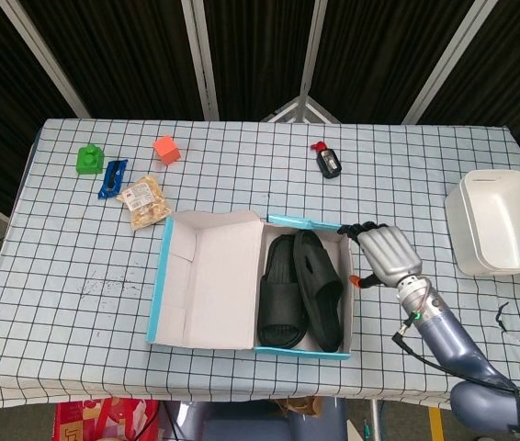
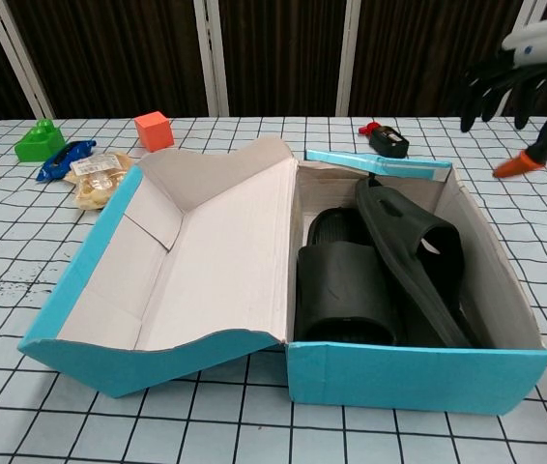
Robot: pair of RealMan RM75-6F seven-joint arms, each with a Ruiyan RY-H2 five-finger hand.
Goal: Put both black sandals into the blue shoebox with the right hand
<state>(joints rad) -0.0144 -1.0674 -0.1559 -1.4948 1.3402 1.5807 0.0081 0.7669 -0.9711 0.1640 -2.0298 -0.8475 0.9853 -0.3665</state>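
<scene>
Sandals [image 1: 301,289] both lie inside the open blue shoebox [image 1: 158,276]; right hand [image 1: 387,254] empty.

Checked tablecloth [image 1: 242,165] with a green block [image 1: 88,159], blue clip [image 1: 111,178], snack packet [image 1: 143,201] (clustered far left), orange cube [image 1: 165,149], white bin [image 1: 499,221].

blue shoebox [image 1: 158,303] sitting open, lid flapping left | both black sandals [image 1: 301,292] lying inside, the right one leaning tilted
</scene>
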